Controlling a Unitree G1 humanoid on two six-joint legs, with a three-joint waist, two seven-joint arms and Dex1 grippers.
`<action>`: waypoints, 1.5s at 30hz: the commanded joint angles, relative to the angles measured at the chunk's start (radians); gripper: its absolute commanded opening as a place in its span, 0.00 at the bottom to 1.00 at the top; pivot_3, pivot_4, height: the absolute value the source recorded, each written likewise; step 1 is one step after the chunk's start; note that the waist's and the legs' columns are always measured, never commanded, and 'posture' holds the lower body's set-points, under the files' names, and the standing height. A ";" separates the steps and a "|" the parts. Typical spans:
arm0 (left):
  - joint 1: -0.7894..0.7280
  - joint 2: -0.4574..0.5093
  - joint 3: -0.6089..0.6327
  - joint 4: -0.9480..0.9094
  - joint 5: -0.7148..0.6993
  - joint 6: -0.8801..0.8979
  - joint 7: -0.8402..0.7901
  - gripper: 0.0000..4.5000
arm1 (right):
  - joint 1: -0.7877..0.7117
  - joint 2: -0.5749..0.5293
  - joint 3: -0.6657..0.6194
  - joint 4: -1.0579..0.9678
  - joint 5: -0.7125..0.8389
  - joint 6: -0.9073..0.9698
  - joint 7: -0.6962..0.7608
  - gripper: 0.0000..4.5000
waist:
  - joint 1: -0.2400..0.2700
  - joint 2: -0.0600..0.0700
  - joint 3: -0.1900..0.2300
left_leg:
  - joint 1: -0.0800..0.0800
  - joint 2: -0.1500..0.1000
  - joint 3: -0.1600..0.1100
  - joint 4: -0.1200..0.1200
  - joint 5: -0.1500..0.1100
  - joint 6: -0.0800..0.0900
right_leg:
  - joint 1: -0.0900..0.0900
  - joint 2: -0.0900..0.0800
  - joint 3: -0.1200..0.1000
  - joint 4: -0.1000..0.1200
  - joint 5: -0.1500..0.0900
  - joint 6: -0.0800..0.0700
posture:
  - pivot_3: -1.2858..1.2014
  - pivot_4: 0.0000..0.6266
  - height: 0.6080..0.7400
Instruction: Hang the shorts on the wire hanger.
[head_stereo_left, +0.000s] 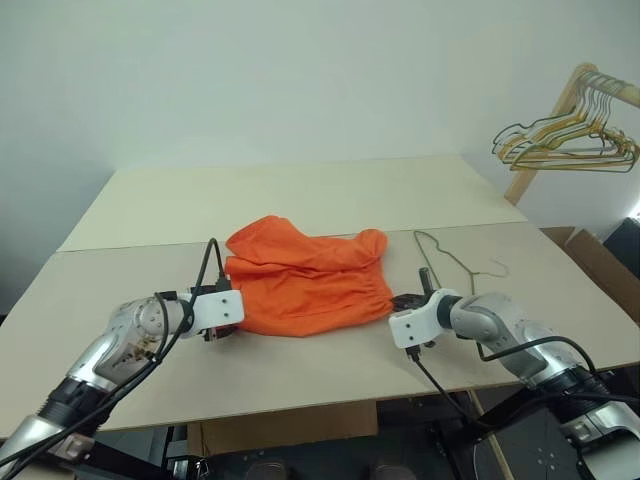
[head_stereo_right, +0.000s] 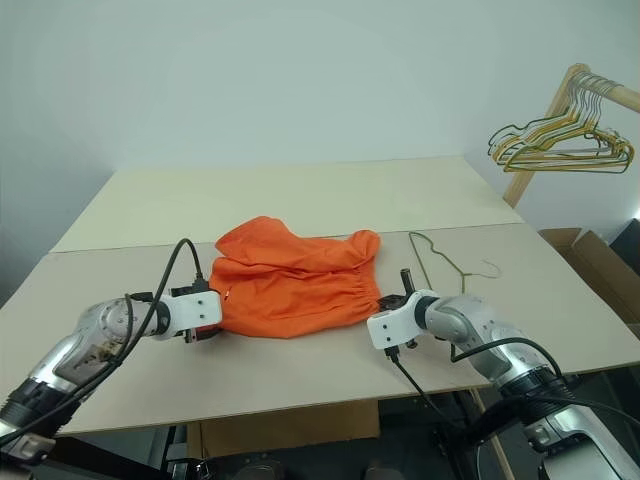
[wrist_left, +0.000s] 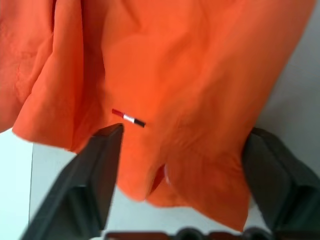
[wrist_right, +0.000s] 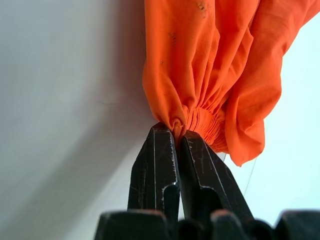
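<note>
The orange shorts (head_stereo_left: 305, 278) lie mid-counter (head_stereo_left: 300, 190), the wire hanger (head_stereo_left: 455, 262) at their 3 o'clock. The right tool (wrist_right: 177, 134) pinches the gathered waistband; the left tool (wrist_left: 182, 150) straddles the hem, unclosed. Next, probably, it closes there.

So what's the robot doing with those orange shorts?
It's getting ready to hang them up. The shorts lie on the table. The right tool is shut on the gathered waistband. The left tool is open around the other edge of the shorts, with cloth between its fingers, not pinched yet. The wire hanger lies flat on the table beside the shorts, untouched.
</note>
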 joint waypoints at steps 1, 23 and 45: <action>-0.020 -0.016 -0.010 0.060 0.030 -0.022 -0.001 0.51 | -0.001 -0.006 -0.051 -0.048 0.027 0.021 0.006 0.00 | -0.001 0.000 0.000 | 0.000 0.000 0.000 0.000 0.000 0.000 | 0.000 0.000 0.000 0.000 0.000 0.000 | 0.53 0.00 1.00; 0.120 0.267 0.261 -0.118 -0.415 -0.240 -0.415 0.00 | 0.067 -0.231 -0.138 -0.169 0.599 -0.223 0.321 0.00 | -0.048 -0.004 0.003 | -0.015 0.005 0.002 0.006 -0.003 0.004 | -0.017 0.000 0.001 0.006 -0.003 0.000 | 0.53 0.00 1.00; -1.435 -0.261 0.123 1.260 0.105 -0.324 1.003 0.00 | -1.192 0.366 -0.147 1.207 0.203 -0.018 -1.010 0.00 | -0.066 -0.005 0.004 | -0.036 -0.009 0.002 -0.018 0.010 -0.014 | -0.045 -0.006 -0.015 0.005 -0.002 0.000 | 0.53 0.00 1.00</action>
